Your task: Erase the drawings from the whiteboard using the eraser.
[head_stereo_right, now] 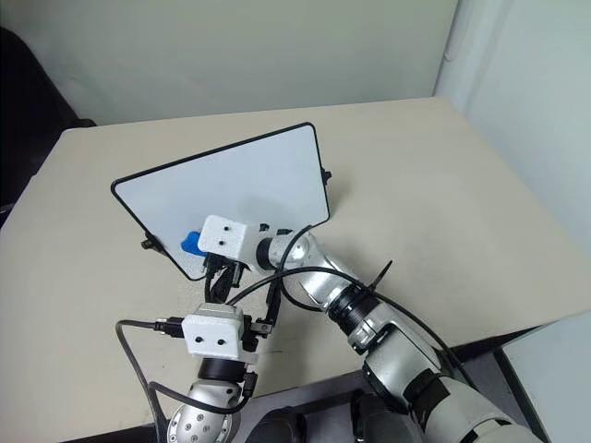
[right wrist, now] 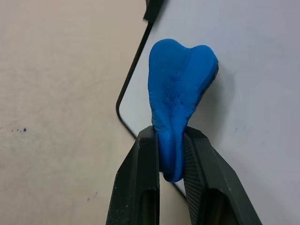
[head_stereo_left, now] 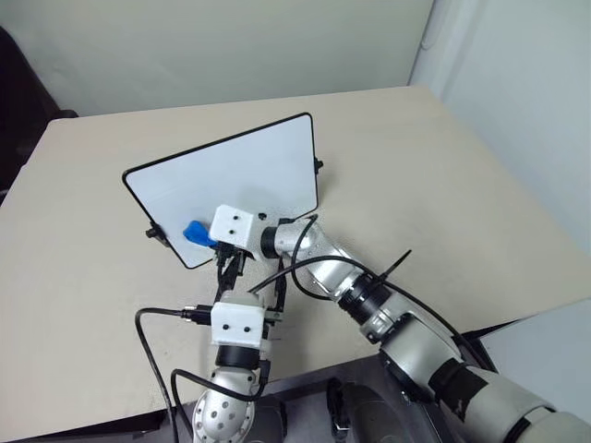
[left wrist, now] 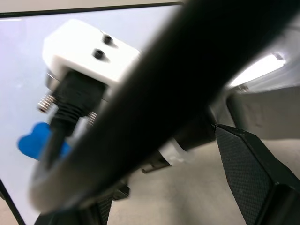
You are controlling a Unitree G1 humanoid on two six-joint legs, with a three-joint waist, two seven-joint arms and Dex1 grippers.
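My right claw [right wrist: 169, 154] is clamped on the eraser [right wrist: 180, 93], pressed against the whiteboard [head_stereo_left: 249, 166] near its lower left corner; I'd keep contact flat and sweep evenly

Open table [head_stereo_left: 443, 175] right of and behind the whiteboard [head_stereo_left: 249, 175]; near its front corner, crowded by both arms and looping black cables [head_stereo_left: 162, 346].

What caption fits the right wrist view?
Right claw pinching a squashed bright blue eraser against the white, black-framed whiteboard near its rounded corner.
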